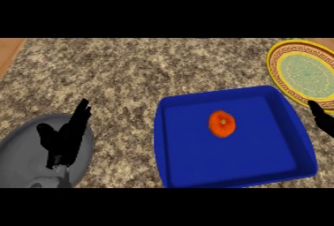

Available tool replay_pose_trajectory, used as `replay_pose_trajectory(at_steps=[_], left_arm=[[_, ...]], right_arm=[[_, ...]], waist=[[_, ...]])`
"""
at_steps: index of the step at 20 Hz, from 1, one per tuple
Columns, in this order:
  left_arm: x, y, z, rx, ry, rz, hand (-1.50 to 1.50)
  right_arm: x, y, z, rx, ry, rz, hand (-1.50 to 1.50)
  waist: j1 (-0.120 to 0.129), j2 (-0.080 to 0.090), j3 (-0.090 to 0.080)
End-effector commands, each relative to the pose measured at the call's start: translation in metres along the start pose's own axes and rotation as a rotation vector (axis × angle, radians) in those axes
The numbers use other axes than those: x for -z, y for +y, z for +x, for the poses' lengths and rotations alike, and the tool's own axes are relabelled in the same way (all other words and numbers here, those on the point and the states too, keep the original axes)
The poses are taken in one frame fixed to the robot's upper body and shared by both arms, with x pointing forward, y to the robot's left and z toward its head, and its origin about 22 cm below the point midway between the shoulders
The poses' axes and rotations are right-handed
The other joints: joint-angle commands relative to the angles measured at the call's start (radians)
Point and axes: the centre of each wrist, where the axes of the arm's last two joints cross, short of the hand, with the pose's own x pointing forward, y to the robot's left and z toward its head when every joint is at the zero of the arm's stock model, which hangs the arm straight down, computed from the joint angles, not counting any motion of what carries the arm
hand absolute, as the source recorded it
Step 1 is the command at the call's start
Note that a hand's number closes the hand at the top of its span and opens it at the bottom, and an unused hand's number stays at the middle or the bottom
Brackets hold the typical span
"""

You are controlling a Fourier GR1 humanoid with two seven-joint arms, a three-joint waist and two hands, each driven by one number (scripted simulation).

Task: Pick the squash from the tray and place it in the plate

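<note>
An orange squash (222, 124) lies near the middle of a blue tray (176, 167) at the centre right of the counter. A yellow plate (304, 73) with a patterned brown rim and green centre sits at the far right, behind the tray's right corner. My left hand (65, 137) stands at the lower left with fingers straight and pointing up, open and holding nothing. Only a black fingertip part of my right hand (321, 118) shows at the right edge, between the tray's right rim and the plate; it touches nothing that I can see.
The counter top (130, 75) is speckled granite. A strip of wood (9, 50) shows at the far left edge. A grey dish fills the lower left corner.
</note>
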Motion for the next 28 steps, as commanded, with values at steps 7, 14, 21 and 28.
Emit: replay_pose_trajectory(at_steps=[7,14,21,28], left_arm=[[-0.006,-0.028,-0.014,-0.018,0.151,-0.085,0.0],[-0.012,-0.028,-0.008,-0.025,0.134,-0.097,0.0],[-0.014,-0.02,-0.011,-0.02,0.155,-0.12,0.0],[-0.011,-0.029,-0.012,-0.021,0.165,-0.093,0.0]], right_arm=[[-0.036,-0.02,0.023,-0.271,0.088,0.169,-1.5],[-0.044,-0.012,0.078,-0.47,0.204,0.421,-1.5],[-0.045,0.039,0.099,-0.591,0.321,0.479,-1.5],[-0.058,0.087,0.098,-0.673,0.361,0.497,-1.5]], waist=[[0.025,0.015,-0.015],[0.052,0.013,-0.016],[0.077,0.018,-0.012],[0.051,0.015,-0.011]])
